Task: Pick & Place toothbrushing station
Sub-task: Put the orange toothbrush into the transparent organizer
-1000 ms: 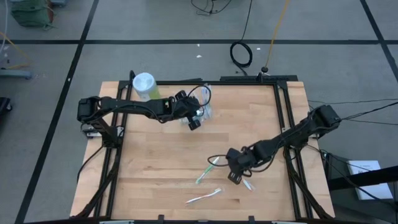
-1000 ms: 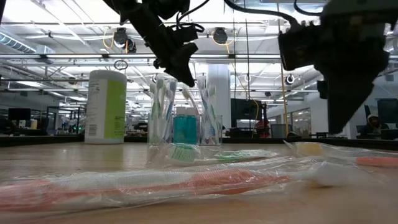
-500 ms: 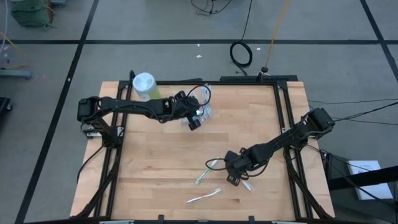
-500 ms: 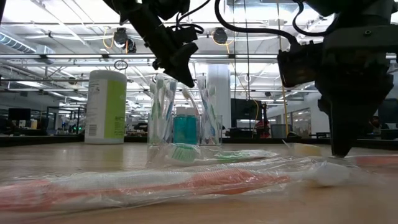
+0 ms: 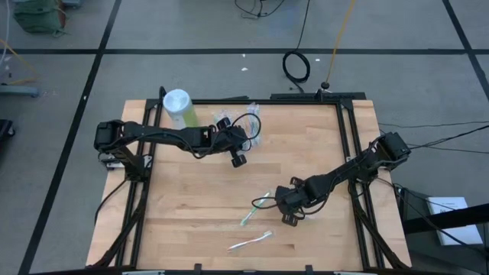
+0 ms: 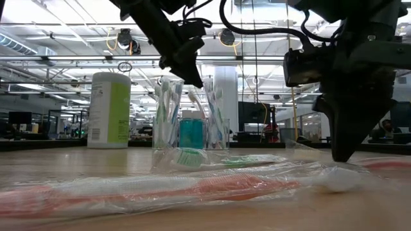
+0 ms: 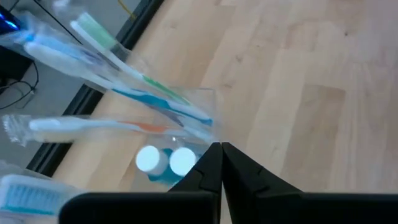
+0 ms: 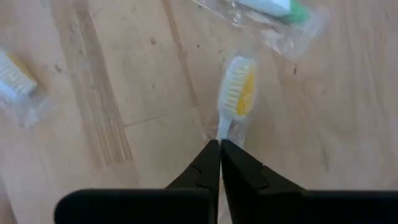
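My right pincer [image 8: 220,144] is pinched on the yellow-bristled toothbrush [image 8: 236,93]; the thin wrapped handle could slip out. My left pincer [image 7: 221,147] is closed, empty, just beside the toothbrushing station [image 7: 168,134], and could tip it.

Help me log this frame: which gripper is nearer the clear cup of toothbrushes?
Left. The left gripper is right beside the clear cup near the table's back edge; the right gripper is far off, low over the loose wrapped toothbrushes toward the front.
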Robot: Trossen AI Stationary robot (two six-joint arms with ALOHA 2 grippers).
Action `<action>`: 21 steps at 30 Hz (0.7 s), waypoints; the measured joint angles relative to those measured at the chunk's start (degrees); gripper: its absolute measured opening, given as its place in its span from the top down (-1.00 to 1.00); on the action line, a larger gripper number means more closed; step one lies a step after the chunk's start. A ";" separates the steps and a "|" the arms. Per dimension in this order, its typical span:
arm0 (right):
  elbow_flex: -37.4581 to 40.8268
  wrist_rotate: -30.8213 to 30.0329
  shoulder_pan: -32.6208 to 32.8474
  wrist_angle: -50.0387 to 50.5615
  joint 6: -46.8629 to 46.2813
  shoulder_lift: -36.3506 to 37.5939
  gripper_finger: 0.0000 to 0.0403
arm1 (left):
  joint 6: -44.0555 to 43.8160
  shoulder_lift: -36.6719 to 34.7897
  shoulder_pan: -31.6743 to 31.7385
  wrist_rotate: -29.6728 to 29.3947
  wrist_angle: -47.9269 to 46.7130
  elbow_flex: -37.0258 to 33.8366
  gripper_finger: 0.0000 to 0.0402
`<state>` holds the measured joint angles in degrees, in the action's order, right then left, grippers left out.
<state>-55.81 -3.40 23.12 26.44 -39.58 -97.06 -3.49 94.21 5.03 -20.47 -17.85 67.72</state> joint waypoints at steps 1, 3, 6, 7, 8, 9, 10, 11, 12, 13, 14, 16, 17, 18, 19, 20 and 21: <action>0.00 -0.04 -0.20 0.46 1.80 0.02 0.98 | 0.00 0.00 -0.27 0.00 -0.49 0.00 0.96; 0.00 -0.19 -0.43 1.14 4.53 0.04 0.98 | 0.01 0.00 -0.84 -0.01 -1.61 0.00 0.98; 0.00 -1.82 -0.97 1.00 6.47 0.05 0.99 | 0.02 0.00 -1.88 -0.03 -4.47 0.00 0.95; 0.01 -2.47 -1.13 0.97 6.87 0.32 0.99 | 0.00 0.02 -2.24 -0.22 -5.59 0.00 0.92; 0.09 -2.63 -1.37 1.02 7.43 0.78 0.99 | -0.10 -0.04 -2.56 -0.90 -6.72 0.00 0.91; 0.15 -2.69 -1.68 0.96 7.74 1.34 1.00 | -0.66 -0.25 -2.92 -2.08 -7.73 0.00 0.89; 0.17 -2.86 -2.07 0.88 7.97 1.99 1.00 | -1.42 -0.35 -3.29 -3.51 -8.42 0.00 0.89; 0.23 -2.99 -2.47 0.92 8.08 2.96 1.00 | -2.06 -0.66 -3.63 -5.26 -9.09 0.00 0.89; 0.24 -3.26 -2.90 0.53 8.53 4.07 1.00 | -2.65 -1.41 -3.89 -6.98 -10.34 0.00 0.90; 0.21 -4.36 -3.20 0.26 9.06 5.31 1.00 | -3.19 -2.14 -4.20 -8.83 -11.67 -0.02 0.92; 0.19 -5.81 -3.58 0.25 9.74 6.68 1.00 | -3.68 -2.85 -4.45 -10.44 -12.03 -0.01 0.95; 0.17 -9.14 -4.43 -0.04 11.88 9.47 1.00 | -5.00 -4.81 -4.62 -12.59 -13.81 0.02 0.98; 0.17 -11.10 -4.89 -0.24 13.40 10.81 1.00 | -5.87 -5.69 -4.71 -13.46 -15.02 -0.01 0.98; 0.15 -13.70 -5.48 -0.71 14.87 12.21 1.00 | -6.69 -6.75 -4.80 -14.26 -15.47 -0.02 0.98; 0.15 -16.87 -5.95 -1.56 16.44 13.37 1.00 | -7.49 -7.96 -4.83 -15.00 -15.98 -0.02 0.96; 0.15 -20.45 -6.51 -2.70 18.34 14.40 1.00 | -8.30 -9.20 -4.91 -15.88 -16.90 0.00 0.94; 0.15 -24.18 -7.14 -4.26 20.44 15.29 1.00 | -8.74 -10.28 -5.02 -16.77 -17.45 -0.02 0.92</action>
<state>-55.66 -27.58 15.98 22.17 -19.14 -81.77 -12.22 83.94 0.01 -37.24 -35.30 67.70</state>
